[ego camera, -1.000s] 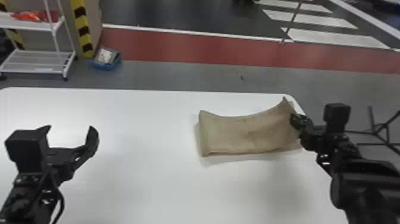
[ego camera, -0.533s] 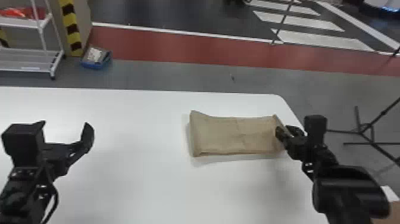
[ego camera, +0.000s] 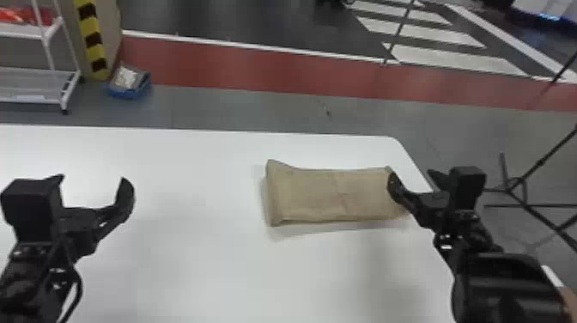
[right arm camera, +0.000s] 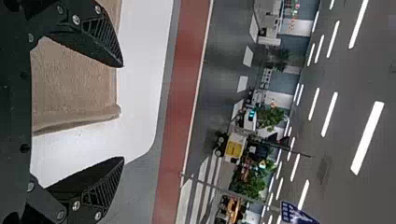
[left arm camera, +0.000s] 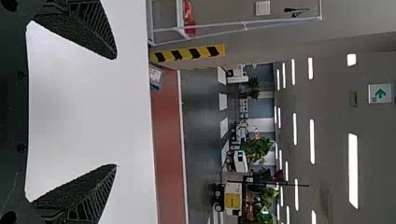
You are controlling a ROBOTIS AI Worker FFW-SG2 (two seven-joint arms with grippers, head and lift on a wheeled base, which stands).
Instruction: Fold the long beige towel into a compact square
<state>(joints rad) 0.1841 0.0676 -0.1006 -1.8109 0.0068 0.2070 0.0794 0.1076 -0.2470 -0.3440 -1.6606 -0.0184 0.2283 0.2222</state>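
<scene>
Right gripper: has let go of the towel's right end, lifted earlier and now lowered; fingers spread, one over that end
Left gripper: spread, over the bench's left part, well apart from the towel
Towel: a long rectangle near the bench's far right corner
Bench: white, under the towel
Blue box: on the floor beyond

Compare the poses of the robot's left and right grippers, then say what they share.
The left gripper is well away from the beige towel; the right gripper is at the towel's right end.
The right gripper is by the table's right edge, the left gripper far from it.
Both are black, with jaws open.
</scene>
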